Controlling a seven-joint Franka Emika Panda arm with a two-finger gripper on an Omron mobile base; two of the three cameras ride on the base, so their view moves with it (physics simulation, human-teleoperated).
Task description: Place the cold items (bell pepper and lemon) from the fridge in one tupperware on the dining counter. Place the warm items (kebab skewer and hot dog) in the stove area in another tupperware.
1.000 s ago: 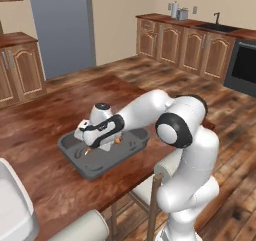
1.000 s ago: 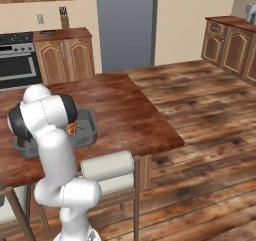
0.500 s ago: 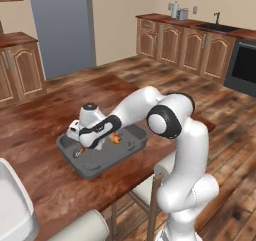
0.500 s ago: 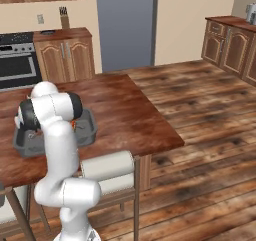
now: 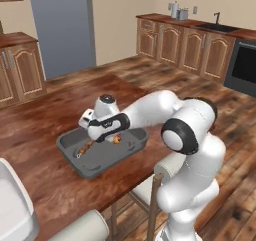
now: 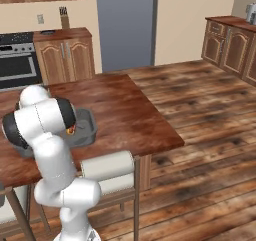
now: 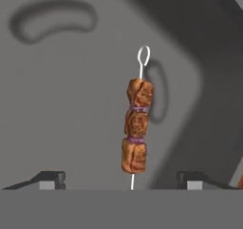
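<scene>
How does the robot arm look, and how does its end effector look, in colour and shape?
The arm has smooth, rounded white segments with dark, nearly black rings at the joints. No loose cables or markings show. The end effector has a white head on a dark wrist; its two small dark fingertips carry pale grey pads.

Even, soft rendered light; faint shadows, slightly blurry frames.

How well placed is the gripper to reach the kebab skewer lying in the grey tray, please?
Probably well: the gripper hangs right over the kebab skewer in the tray, fingertips spread to either side, with nothing between them and it.
</scene>
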